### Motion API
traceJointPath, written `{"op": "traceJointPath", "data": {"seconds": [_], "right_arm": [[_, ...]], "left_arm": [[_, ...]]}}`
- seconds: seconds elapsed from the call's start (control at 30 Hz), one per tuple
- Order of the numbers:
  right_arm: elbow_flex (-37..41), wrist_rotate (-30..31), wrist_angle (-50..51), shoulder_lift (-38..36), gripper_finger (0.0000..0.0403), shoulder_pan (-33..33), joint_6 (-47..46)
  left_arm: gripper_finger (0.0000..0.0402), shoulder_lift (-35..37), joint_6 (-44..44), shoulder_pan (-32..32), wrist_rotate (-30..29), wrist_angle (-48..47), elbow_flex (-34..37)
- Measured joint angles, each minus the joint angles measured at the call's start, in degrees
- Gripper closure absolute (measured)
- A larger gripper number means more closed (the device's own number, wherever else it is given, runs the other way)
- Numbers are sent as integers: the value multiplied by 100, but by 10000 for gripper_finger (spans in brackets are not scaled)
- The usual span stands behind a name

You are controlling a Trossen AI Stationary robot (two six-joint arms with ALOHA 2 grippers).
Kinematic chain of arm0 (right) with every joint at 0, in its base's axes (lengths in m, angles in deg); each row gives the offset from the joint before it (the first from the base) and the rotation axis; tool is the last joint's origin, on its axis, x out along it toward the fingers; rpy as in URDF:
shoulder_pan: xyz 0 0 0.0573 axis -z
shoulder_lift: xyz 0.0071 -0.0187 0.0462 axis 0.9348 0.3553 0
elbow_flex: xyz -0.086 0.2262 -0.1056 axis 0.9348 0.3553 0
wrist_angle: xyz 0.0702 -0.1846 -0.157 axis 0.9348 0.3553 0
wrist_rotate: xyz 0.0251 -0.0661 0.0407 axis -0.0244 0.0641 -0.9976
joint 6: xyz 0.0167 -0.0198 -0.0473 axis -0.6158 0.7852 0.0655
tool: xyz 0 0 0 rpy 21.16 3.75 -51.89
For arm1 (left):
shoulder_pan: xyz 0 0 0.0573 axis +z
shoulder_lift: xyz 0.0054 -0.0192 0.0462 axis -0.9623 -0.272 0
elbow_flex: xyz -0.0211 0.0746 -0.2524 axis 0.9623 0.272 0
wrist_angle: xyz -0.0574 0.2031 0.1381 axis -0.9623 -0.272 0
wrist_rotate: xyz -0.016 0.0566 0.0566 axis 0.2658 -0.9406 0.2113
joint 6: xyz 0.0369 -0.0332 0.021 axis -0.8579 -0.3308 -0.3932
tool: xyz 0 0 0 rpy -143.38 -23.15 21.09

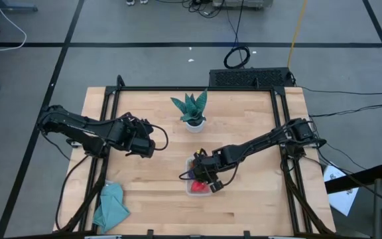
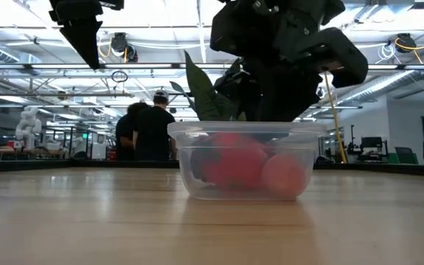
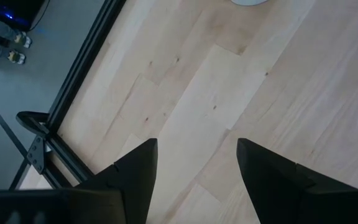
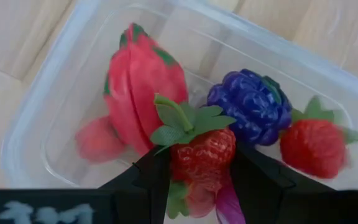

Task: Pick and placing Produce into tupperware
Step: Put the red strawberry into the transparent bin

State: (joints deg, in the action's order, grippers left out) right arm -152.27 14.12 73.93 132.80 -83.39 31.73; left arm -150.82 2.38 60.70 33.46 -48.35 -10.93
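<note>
The clear tupperware (image 4: 55, 99) stands on the wooden table (image 1: 244, 199), near its middle and toward the near edge (image 1: 192, 190). Inside lie a magenta piece (image 4: 138, 81), a dark purple berry (image 4: 250, 106), a red strawberry (image 4: 312, 146) and a pale pink piece (image 4: 98, 140). My right gripper (image 4: 201, 158) hangs over the tupperware, shut on another red strawberry (image 4: 204, 152) with green leaves. In the low view, red and pink fruit (image 2: 249, 165) show through the wall. My left gripper (image 3: 197, 168) is open over bare wood at the table's left (image 1: 146, 144). My right gripper pinches the red strawberry's body (image 4: 194, 163) between its two fingers (image 4: 154, 180), just under the green leaf cap (image 4: 185, 121). The fingers come from above, pointing down into the tupperware's opening. Whether the strawberry touches the fruit beneath it, I cannot tell.
A green potted plant in a white pot (image 1: 192, 111) stands toward the far edge, behind the tupperware (image 2: 205, 92). A teal cloth (image 1: 111, 206) lies at the near left corner. A black frame (image 1: 178, 88) borders the table. People stand in the room beyond (image 2: 149, 129).
</note>
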Motion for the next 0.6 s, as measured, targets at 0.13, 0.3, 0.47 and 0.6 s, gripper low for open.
{"op": "traceJointPath", "data": {"seconds": [0.13, 0.3, 0.47, 0.6], "right_arm": [[0, 0, -12, 6, 264, 0, 118], [0, 0, -12, 1, 263, 0, 212], [0, 2, -39, 1, 247, 10, 248], [0, 4, -47, -1, 227, 11, 248]], "left_arm": [[176, 0, -1, -2, 0, -2, 0], [176, 0, -22, 0, -7, -2, 0], [176, 0, -31, 0, -24, -2, 0], [176, 0, -31, 0, -25, -1, 0]]}}
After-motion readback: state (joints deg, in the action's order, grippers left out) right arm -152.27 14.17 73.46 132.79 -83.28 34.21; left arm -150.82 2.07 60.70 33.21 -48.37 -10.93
